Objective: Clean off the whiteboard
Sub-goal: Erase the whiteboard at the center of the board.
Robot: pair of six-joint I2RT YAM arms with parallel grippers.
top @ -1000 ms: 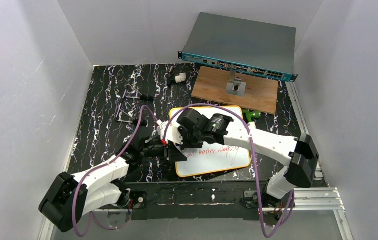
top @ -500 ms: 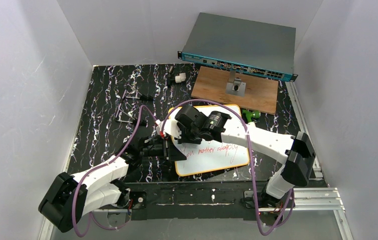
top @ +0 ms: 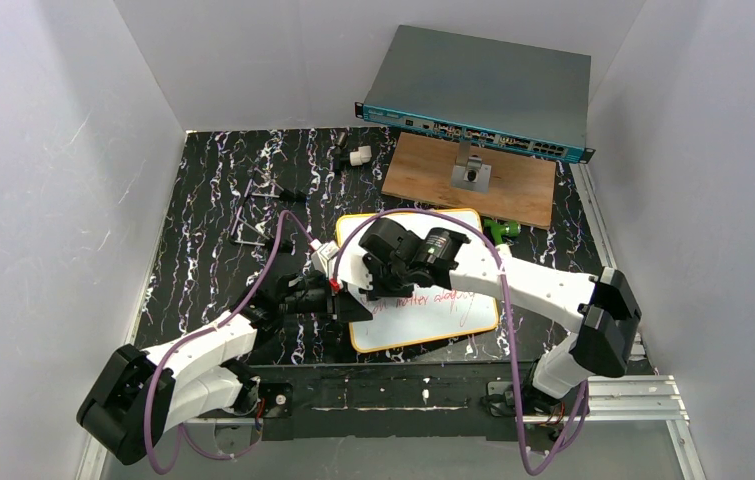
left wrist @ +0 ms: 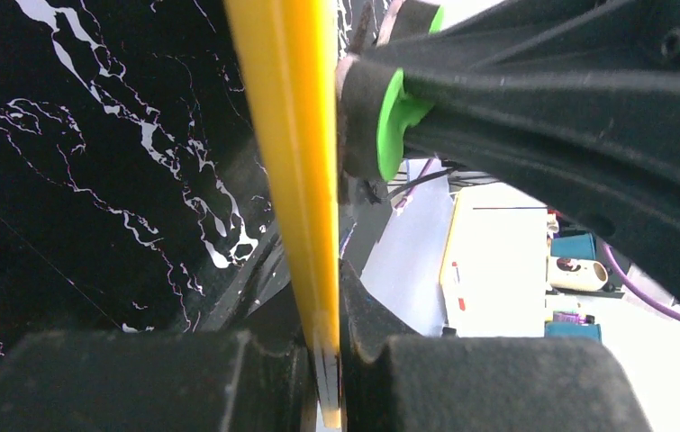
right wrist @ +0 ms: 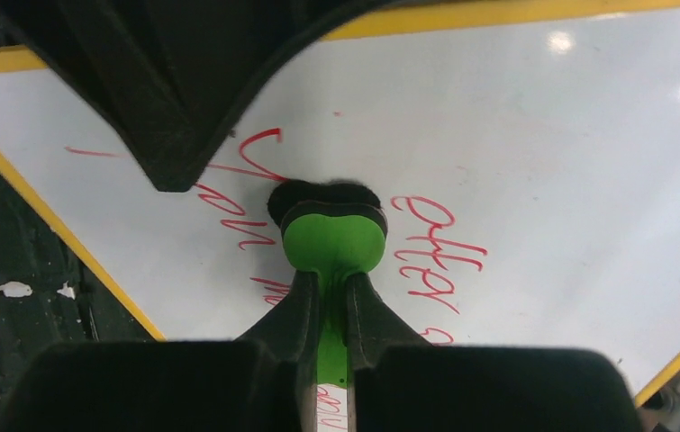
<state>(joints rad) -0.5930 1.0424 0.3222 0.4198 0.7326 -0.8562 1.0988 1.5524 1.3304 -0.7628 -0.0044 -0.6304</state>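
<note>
Near the bench's (top: 213, 200) front edge, the whiteboard (top: 423, 328) is clamped by its rim in the left end effector (left wrist: 322, 355); a green eraser (right wrist: 332, 241), gripped by the right end effector (right wrist: 327, 310), is pressed onto it.

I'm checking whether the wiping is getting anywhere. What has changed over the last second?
The right fingers, shut on the green eraser, swept left and away from the bases across the whiteboard, then came back to about where they began. The left fingers stayed clamped on the yellow rim. The board did not shift, and the red writing mostly remains.
</note>
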